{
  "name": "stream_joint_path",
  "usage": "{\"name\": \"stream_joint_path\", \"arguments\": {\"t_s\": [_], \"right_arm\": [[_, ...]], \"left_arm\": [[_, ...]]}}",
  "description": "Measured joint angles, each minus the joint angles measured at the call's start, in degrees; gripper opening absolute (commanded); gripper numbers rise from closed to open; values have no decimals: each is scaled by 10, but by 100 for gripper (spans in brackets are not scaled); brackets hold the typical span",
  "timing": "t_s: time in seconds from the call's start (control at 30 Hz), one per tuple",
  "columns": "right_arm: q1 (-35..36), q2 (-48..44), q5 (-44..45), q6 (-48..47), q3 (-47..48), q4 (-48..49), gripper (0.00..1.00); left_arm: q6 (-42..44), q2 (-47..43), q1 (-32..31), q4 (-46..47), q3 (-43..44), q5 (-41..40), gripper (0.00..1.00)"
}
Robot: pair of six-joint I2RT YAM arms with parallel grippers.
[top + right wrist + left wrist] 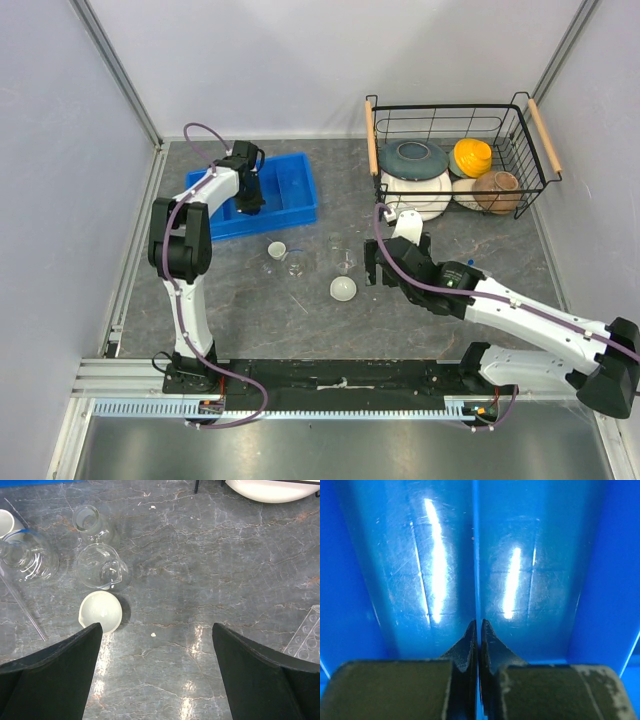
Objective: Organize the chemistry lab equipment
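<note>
L hand (pixel 476 629) was shut on blue tray's divider; R hand (pixel 157 626) wide open, empty. Glass beakers (pixel 100 569) looked fragile, slick: grip by rim.

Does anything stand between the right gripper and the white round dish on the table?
Nothing visible does. The right gripper is open above the bare table, and the white round dish lies close ahead of it, at the left of the wrist view. The glass beakers stand beyond the dish, not before it.

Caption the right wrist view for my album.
Wide-open jaws over the grey table, white round dish and clear glass beakers just ahead.
</note>
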Motion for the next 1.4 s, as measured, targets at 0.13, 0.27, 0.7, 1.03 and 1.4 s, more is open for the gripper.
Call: {"name": "stream_joint_path", "arguments": {"t_s": [0.13, 0.27, 0.7, 1.03, 1.4], "right_arm": [[0, -14, 0, 1, -4, -5, 98], [1, -26, 0, 2, -5, -12, 98], [6, -45, 5, 11, -5, -40, 98], [16, -50, 8, 24, -6, -54, 98], [40, -29, 8, 23, -5, -54, 98]], "left_arm": [[-18, -13, -16, -1, -19, -9, 2], [-34, -24, -33, 7, -38, -15, 2], [-87, -83, -118, 58, -132, -43, 2], [-131, -127, -156, 101, -203, -59, 2], [-176, -178, -190, 135, -276, -75, 2]]}}
